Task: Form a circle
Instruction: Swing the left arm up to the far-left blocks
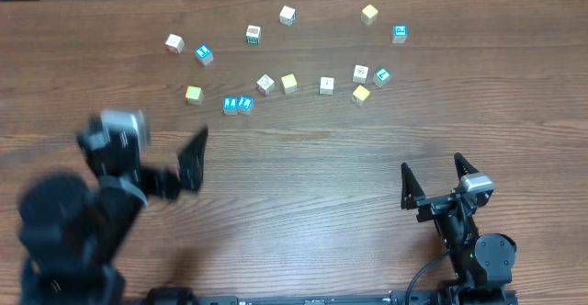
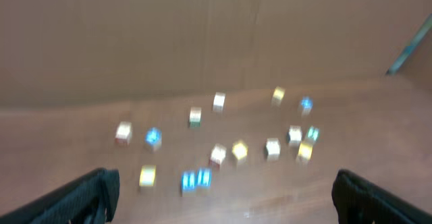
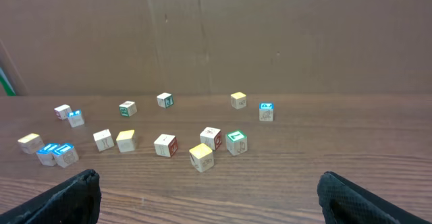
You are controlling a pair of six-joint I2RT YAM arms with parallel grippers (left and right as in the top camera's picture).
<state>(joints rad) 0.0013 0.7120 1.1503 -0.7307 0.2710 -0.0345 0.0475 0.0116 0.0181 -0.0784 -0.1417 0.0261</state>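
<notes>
Several tiny wooden alphabet cubes lie scattered across the far half of the table; no circle of cubes shows in any view. At the right, a whitish cube (image 1: 360, 73), a green-faced cube (image 1: 381, 76) (image 3: 236, 142) and a yellow cube (image 1: 360, 95) (image 3: 201, 156) sit close together. Two more whitish cubes (image 1: 327, 85) (image 1: 265, 84) lie left of them. My left gripper (image 1: 179, 172) (image 2: 229, 204) is blurred, open and empty, below a blue pair (image 1: 238, 105). My right gripper (image 1: 435, 172) (image 3: 209, 197) stands open and empty near the front right.
Farther back lie a whitish cube (image 1: 288, 15), a yellow cube (image 1: 369, 14), a blue cube (image 1: 400, 34) and a green-marked cube (image 1: 254, 34). At the left are a whitish cube (image 1: 175, 43), a blue cube (image 1: 204, 54) and a yellow cube (image 1: 193, 95). A cardboard wall backs the table.
</notes>
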